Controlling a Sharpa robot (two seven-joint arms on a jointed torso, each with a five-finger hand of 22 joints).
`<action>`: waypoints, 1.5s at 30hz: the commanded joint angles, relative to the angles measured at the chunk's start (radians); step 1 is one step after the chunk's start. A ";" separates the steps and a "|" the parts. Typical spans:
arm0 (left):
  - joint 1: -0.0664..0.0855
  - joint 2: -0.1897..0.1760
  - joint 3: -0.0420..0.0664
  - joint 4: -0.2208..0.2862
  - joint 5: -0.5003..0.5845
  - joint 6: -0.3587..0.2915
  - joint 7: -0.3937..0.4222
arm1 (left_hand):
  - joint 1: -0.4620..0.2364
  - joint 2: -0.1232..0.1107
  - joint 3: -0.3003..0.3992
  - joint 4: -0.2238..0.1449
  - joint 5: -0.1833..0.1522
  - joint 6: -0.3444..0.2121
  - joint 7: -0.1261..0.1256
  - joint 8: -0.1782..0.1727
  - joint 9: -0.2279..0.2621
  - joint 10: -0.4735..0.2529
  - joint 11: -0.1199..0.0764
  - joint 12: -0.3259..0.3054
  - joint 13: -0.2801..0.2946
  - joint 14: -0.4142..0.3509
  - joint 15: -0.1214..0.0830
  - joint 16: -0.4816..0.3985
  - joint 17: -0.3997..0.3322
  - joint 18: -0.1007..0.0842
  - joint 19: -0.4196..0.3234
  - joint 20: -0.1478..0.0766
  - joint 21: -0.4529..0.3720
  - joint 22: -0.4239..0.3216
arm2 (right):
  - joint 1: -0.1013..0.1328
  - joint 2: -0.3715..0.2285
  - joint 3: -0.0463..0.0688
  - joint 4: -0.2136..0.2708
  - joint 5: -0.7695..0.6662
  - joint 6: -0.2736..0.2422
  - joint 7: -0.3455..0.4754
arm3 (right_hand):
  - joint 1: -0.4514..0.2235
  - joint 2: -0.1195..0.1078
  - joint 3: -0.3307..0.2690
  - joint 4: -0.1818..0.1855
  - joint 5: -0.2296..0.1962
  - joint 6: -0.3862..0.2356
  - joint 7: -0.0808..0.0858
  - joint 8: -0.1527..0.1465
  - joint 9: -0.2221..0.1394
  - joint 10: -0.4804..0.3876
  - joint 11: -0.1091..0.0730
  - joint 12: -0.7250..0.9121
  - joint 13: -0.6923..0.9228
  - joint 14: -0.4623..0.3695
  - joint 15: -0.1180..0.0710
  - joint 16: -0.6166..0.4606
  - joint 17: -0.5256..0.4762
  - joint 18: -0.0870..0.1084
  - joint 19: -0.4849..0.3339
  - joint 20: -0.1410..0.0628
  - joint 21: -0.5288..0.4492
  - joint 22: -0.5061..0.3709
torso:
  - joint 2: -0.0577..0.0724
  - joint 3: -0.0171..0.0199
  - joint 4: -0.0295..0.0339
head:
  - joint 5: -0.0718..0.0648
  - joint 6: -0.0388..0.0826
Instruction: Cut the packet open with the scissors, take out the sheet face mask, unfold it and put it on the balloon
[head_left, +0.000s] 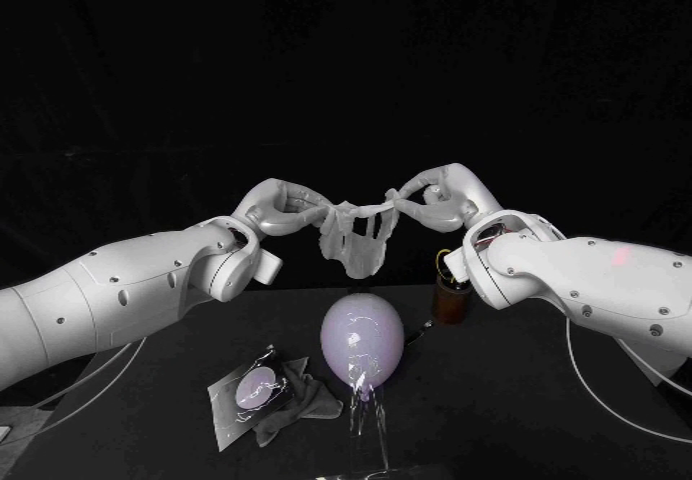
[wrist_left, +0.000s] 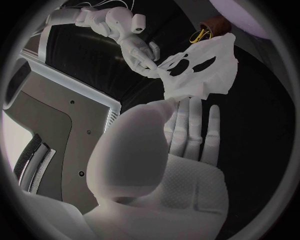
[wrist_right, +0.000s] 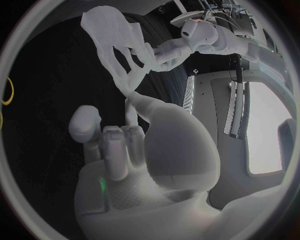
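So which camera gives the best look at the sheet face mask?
The left wrist view: the sheet face mask is spread wide, its holes plain. The head view shows it small, hanging between the left hand and right hand above the balloon. The right wrist view shows it crumpled.

Mask (head_left: 353, 238): held up in the air between the two hands, well above the table (head_left: 548, 420). Its upper edge is stretched from one hand to the other, and the rest hangs down with openings visible in it.
Left hand (head_left: 281, 213): raised, with one upper end of the mask pinched in its fingers.
Right hand (head_left: 430, 200): raised to the same level, with the other upper end of the mask gripped.
Balloon (head_left: 361, 338): pale purple, seen on the table below the mask and apart from it, narrow end toward the near edge.
Packet (head_left: 260, 388): laid crumpled on the table just beside the balloon, on the left arm's side.
Scissors (head_left: 446, 268): yellow handles seen rising from a brown pot (head_left: 453, 303) near the balloon, partly covered by the right arm.
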 joint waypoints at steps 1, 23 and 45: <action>0.015 0.007 0.001 -0.012 -0.078 0.048 -0.058 | -0.011 -0.002 0.011 -0.007 0.004 -0.008 0.001 0.005 0.168 0.009 -0.001 -0.005 0.002 -0.016 0.000 -0.007 0.000 0.008 0.005 0.000 0.009 0.003 | -0.002 0.001 0.000 -0.001 0.056 -0.025 0.048 | -0.004 0.008 0.006 -0.001 0.007 0.016 -0.011 0.007 0.038 0.083 -0.007 0.004 0.221 0.105 -0.010 0.003 0.263 0.003 0.002 -0.001 -0.005 0.000 | 0.000 0.0001 0.0005 | -0.003 0.000; 0.083 0.018 0.001 -0.060 -0.302 0.135 -0.161 | -0.035 -0.003 0.020 -0.033 0.003 -0.014 0.000 0.016 0.188 0.022 -0.005 0.016 0.020 -0.040 0.004 -0.017 0.001 0.015 0.022 -0.004 0.041 0.023 | -0.006 -0.009 0.000 -0.006 0.121 -0.015 0.112 | -0.006 0.008 0.006 -0.001 0.007 0.016 -0.011 0.007 0.038 0.083 -0.007 0.003 0.220 0.105 -0.010 0.003 0.263 0.003 0.002 -0.001 -0.006 -0.001 | 0.000 0.0000 0.0005 | -0.015 0.011; 0.085 0.010 0.000 -0.033 -0.281 0.129 -0.151 | -0.043 -0.001 0.023 -0.037 0.003 -0.020 0.000 0.015 0.193 0.013 -0.004 0.019 0.025 -0.045 0.005 -0.019 0.001 0.016 0.022 -0.005 0.052 0.030 | -0.007 -0.013 0.000 0.007 0.130 0.019 0.112 | -0.007 0.008 0.007 -0.002 0.007 0.014 -0.011 0.007 0.039 0.082 -0.007 -0.001 0.218 0.105 -0.010 0.003 0.263 0.003 0.001 -0.001 -0.008 -0.001 | 0.000 -0.0011 0.0009 | -0.011 0.011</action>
